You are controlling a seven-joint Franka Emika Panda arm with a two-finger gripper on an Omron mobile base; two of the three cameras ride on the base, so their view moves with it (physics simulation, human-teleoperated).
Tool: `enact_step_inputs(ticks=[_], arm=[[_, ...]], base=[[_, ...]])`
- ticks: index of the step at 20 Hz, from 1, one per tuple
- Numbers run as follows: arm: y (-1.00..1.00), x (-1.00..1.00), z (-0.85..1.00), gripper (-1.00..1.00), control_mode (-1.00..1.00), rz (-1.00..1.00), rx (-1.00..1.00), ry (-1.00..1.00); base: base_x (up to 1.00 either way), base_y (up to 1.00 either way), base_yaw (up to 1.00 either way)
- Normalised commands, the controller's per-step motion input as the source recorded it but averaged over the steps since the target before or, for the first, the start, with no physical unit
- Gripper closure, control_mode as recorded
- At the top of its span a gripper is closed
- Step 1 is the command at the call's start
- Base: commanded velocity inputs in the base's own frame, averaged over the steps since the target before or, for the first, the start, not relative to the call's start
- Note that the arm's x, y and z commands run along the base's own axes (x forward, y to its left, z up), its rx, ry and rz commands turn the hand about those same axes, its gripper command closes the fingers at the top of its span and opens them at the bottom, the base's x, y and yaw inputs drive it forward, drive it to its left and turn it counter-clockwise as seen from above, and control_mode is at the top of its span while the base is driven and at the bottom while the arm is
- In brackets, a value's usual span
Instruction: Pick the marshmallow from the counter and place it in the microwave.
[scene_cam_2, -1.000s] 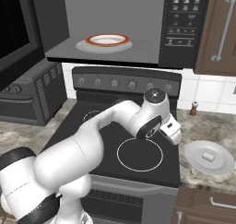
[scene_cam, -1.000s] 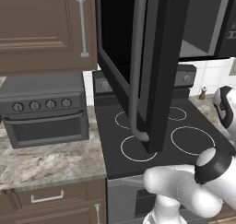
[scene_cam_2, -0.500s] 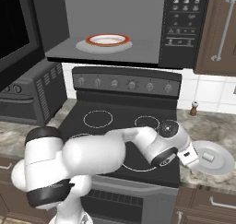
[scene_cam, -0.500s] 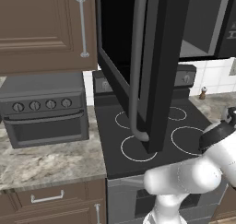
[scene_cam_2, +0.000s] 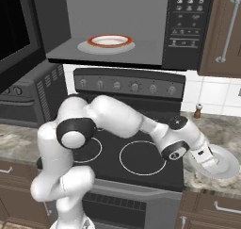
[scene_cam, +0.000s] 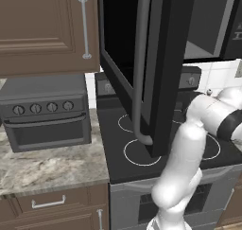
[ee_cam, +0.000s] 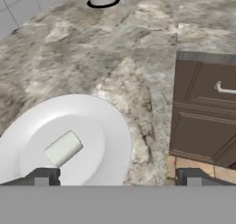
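Arm stretched low across the stovetop [scene_cam_2: 141, 159], gripper [scene_cam_2: 210, 160] spread wide, holding nothing, above the white plate [ee_cam: 106, 126]. Marshmallow [ee_cam: 63, 148] lies on that plate, on the counter [ee_cam: 115, 48]. Beyond the plate, a pepper shaker [scene_cam_2: 198, 110]; higher up, the microwave [scene_cam_2: 188, 30] gapes open.

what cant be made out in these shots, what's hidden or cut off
- Small white block-shaped marshmallow: in the right base view the white arm covers it on the round white plate.
- Plate's near rim: cut off by the hand view's lower left edge.
- Black microwave interior: the left base view's open door blocks it.
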Motion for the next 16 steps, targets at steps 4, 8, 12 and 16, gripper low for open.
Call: enact_step_inputs(ticks=[4, 8, 12, 16], arm=[[-0.56, 0.00, 0.00, -1.00, -1.00, 0.00, 0.01, 0.12], [-0.41, 0.00, -0.05, -1.00, -1.00, 0.00, 0.13, 0.05], [-0.16, 0.00, -0.04, -1.00, -1.00, 0.01, 0.17, 0.00], [0.00, 0.00, 0.00, -1.00, -1.00, 0.02, 0.14, 0.03]], base=[[0.00, 0.00, 0.00], [0.00, 0.00, 0.00], [0.00, 0.00, 0.00], [0.00, 0.00, 0.00]])
